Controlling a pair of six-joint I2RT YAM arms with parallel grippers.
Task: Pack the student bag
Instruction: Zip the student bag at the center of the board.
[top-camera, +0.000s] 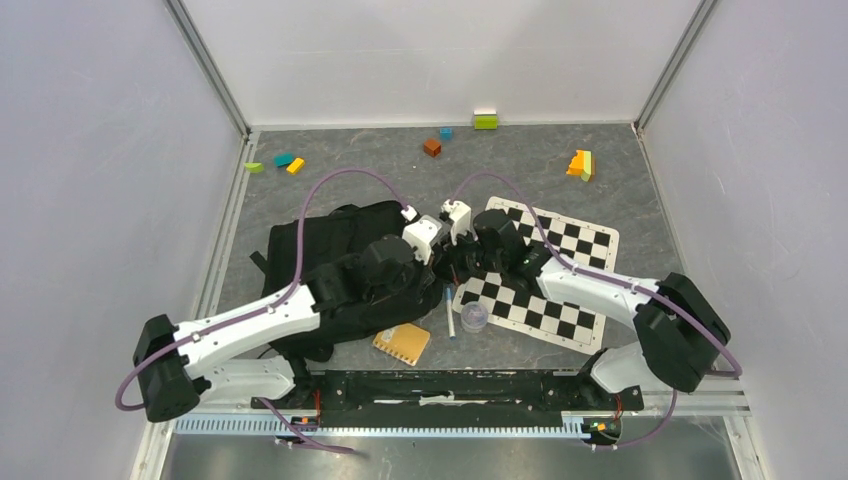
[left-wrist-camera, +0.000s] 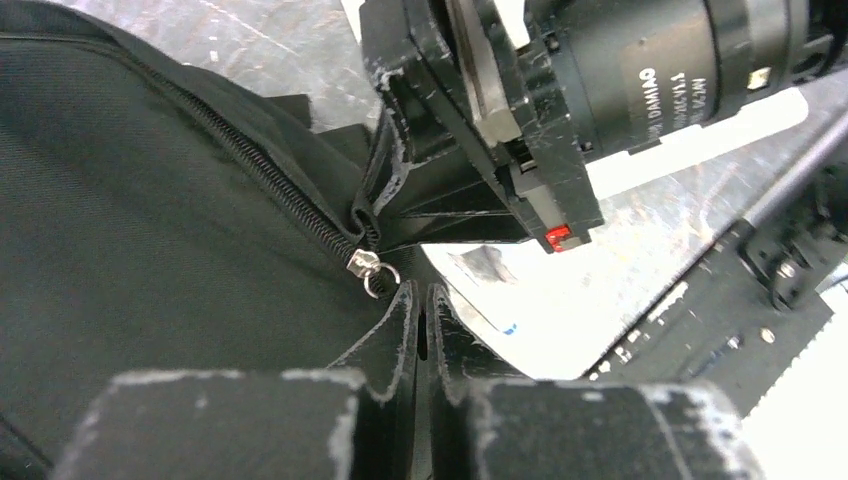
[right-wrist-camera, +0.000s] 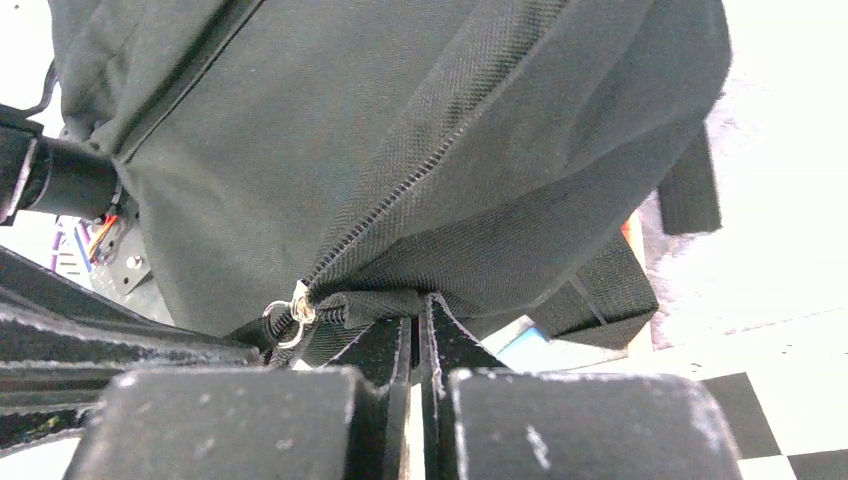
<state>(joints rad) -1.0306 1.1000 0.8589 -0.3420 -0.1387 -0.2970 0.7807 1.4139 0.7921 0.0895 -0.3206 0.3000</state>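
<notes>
The student bag (top-camera: 330, 262) is a big black backpack lying left of centre, its zip shut along the edge in the left wrist view (left-wrist-camera: 150, 200). Both grippers meet at its right corner. My right gripper (top-camera: 463, 262) is shut on a fold of bag fabric at the zip's end (right-wrist-camera: 414, 322). The silver zip slider with its ring (right-wrist-camera: 290, 312) sits just left of it. My left gripper (top-camera: 441, 268) is shut (left-wrist-camera: 426, 300), its tips right beside the slider ring (left-wrist-camera: 368, 270); nothing shows between its fingers.
A black-and-white checkered board (top-camera: 560, 285) lies under the right arm. An orange notebook (top-camera: 402, 343), a pen (top-camera: 449, 312) and a small clear pot (top-camera: 474, 318) lie near the front. Several coloured blocks (top-camera: 432, 147) are scattered at the back, one orange-yellow (top-camera: 580, 165).
</notes>
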